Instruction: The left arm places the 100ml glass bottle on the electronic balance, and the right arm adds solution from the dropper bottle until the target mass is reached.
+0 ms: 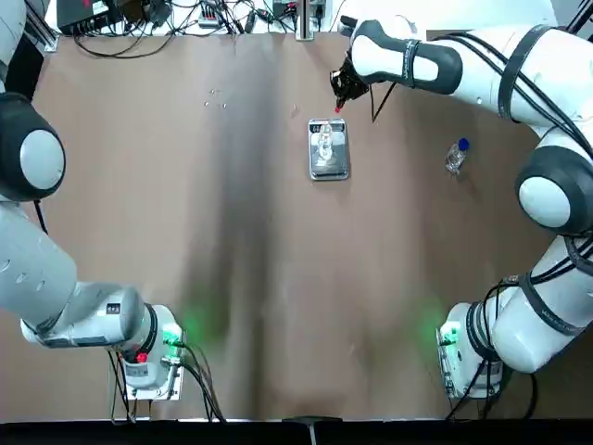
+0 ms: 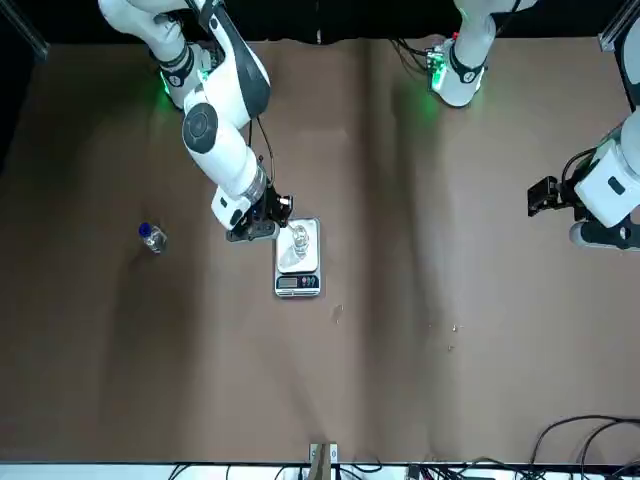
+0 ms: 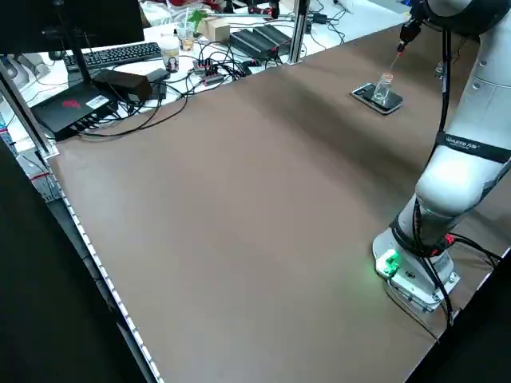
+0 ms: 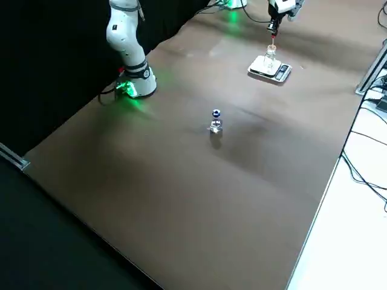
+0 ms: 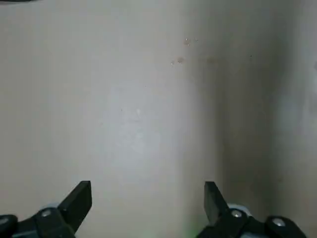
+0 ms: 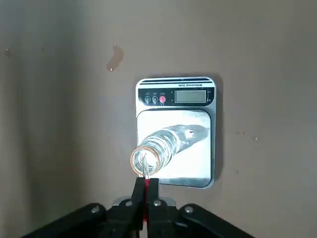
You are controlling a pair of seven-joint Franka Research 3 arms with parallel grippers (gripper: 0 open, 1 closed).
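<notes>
The electronic balance (image 1: 329,165) lies at the far middle of the table, and the clear 100ml glass bottle (image 1: 325,143) stands upright on its pan. My right gripper (image 6: 145,187) is shut on a red dropper bulb (image 1: 338,108) lifted out of the dropper bottle. The dropper's glass tip hangs at the glass bottle's mouth (image 6: 145,161). The dropper bottle (image 1: 455,156), clear with a blue collar, stands by itself to the right of the balance. My left gripper (image 5: 147,198) is open over bare table, far from the balance, on the left side (image 2: 545,195).
Small droplets or specks (image 1: 215,97) mark the table left of the balance, and a wet spot (image 6: 115,57) lies near its display end. Cables and electronics (image 3: 120,76) crowd the far edge beyond the table.
</notes>
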